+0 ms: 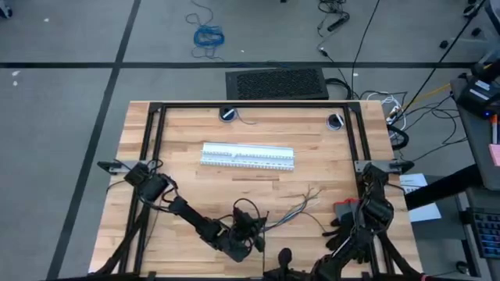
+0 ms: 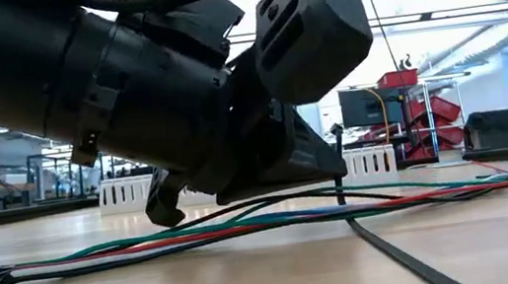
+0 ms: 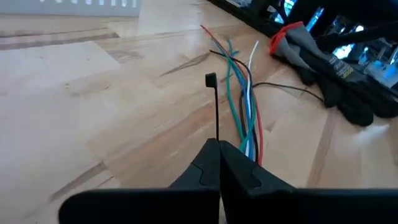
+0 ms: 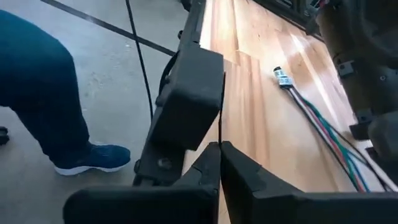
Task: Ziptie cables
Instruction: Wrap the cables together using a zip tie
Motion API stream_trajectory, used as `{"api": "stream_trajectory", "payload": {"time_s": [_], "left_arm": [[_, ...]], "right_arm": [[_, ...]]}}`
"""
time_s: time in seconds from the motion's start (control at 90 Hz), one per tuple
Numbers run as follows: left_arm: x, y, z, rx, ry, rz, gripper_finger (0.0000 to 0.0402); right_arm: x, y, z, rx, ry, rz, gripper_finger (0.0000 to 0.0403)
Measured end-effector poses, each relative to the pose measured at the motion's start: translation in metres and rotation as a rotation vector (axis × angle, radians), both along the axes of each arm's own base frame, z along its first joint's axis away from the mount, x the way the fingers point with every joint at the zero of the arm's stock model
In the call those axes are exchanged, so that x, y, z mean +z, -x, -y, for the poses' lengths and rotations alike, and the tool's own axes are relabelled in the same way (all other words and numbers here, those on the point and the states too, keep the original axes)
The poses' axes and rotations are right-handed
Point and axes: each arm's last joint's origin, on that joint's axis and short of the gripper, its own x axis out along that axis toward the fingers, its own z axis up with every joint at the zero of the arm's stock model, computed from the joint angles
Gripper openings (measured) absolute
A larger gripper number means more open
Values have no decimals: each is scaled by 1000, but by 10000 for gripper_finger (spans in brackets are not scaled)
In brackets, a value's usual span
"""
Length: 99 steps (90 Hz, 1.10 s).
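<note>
Wooden table [image 1: 180, 148] carrying white slotted strips [image 1: 248, 155] at centre. Left hand [image 3: 219, 146] is sitting low toward 6 o'clock, fingers pressed together, pinching an upright ziptie [image 3: 213, 106]. Cables [image 1: 297, 204] are lying just beside it, fanning toward 2 o'clock. Right hand [image 4: 219, 148] is resting pressed together at the 5 o'clock edge.

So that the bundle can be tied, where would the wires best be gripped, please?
Grip the wires mid-length, from above, where they lie flat and close together; their far ends fan apart. The left gripper holds a ziptie beside them.
</note>
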Motion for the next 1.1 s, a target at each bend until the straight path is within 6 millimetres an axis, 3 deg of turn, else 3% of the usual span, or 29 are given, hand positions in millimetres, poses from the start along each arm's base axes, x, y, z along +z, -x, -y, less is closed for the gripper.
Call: {"api": "stream_trajectory", "payload": {"time_s": [0.211,0.578,0.878,1.1], "left_arm": [[0,0,-1,-23,-96,-41,0],[3,6,9,-53,-309,-101,0],[5,19,28,-131,-477,-158,0],[7,28,41,-230,-684,-241,0]], "right_arm": [[-1,6,3,-84,-59,-7,0],[26,20,14,-190,-69,-17,0],[32,14,30,-271,-131,-69,0],[42,1,50,-359,-278,-167,0]]}}
